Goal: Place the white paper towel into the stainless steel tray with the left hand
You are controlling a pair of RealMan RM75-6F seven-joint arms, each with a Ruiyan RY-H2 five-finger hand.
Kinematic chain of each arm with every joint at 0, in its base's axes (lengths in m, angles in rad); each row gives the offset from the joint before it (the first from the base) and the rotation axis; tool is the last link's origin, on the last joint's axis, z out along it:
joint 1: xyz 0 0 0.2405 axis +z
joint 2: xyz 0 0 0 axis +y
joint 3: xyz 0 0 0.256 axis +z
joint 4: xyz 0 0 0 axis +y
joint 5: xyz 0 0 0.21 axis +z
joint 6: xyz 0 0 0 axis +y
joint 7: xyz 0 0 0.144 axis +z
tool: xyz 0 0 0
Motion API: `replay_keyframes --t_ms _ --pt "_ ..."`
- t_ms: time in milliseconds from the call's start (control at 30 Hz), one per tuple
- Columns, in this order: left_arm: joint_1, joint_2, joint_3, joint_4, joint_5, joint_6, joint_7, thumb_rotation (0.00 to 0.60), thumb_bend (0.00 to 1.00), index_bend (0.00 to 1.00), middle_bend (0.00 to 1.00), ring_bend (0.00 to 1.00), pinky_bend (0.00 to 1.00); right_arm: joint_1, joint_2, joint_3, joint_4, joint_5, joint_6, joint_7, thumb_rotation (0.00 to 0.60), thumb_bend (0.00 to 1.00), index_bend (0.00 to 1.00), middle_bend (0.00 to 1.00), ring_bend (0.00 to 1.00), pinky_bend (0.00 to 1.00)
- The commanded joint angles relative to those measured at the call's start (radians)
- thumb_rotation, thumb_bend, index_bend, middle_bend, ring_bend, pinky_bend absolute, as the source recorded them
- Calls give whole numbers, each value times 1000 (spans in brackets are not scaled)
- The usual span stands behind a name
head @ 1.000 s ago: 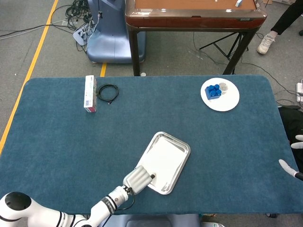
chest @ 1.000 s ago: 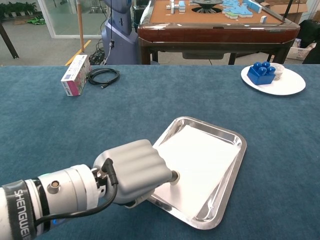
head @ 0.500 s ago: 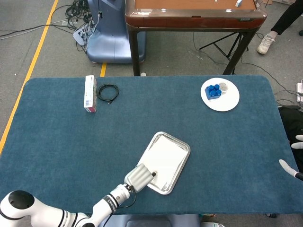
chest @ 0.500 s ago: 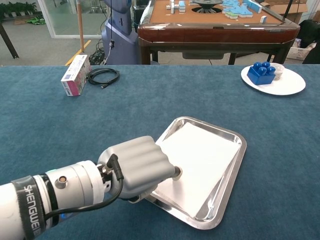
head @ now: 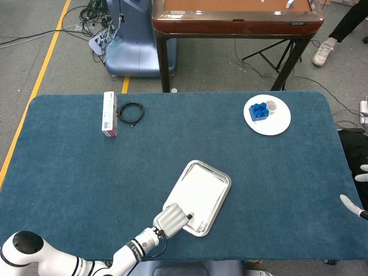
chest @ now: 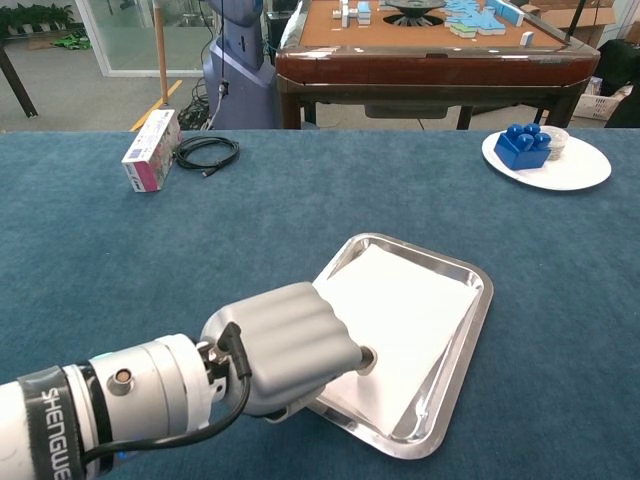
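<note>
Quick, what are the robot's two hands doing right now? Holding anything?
Left hand: fingers curled over the near edge of the white paper towel in the stainless steel tray; grip itself hidden.
Right hand: only pale fingertips at the frame edge; cannot be told.

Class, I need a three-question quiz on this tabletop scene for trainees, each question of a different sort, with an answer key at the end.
1. True or false: the white paper towel lies inside the stainless steel tray.
2. Multiple choice: what sits on the white plate? A) a black cable B) a blue block C) a small box
3. Fill the gap: the left hand is at the tray's ____ corner.

Key:
1. True; the towel covers most of the tray floor.
2. B; the blue block is on the plate, while the black cable and small box lie far left on the table.
3. Left.
</note>
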Motion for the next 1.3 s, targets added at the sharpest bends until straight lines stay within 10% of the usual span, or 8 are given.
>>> replay_keyframes --t_ms 33,1300 --pt "-1 3 2 -5 4 0 -6 600 631 260 1000 986 1000 0 1 -1 0 -2 0 1 600 120 455 353 274 429" --pt "7 36 9 36 8 2 -65 600 630 260 1000 986 1000 2 -2 3 2 8 -6 -5 600 120 455 353 274 429"
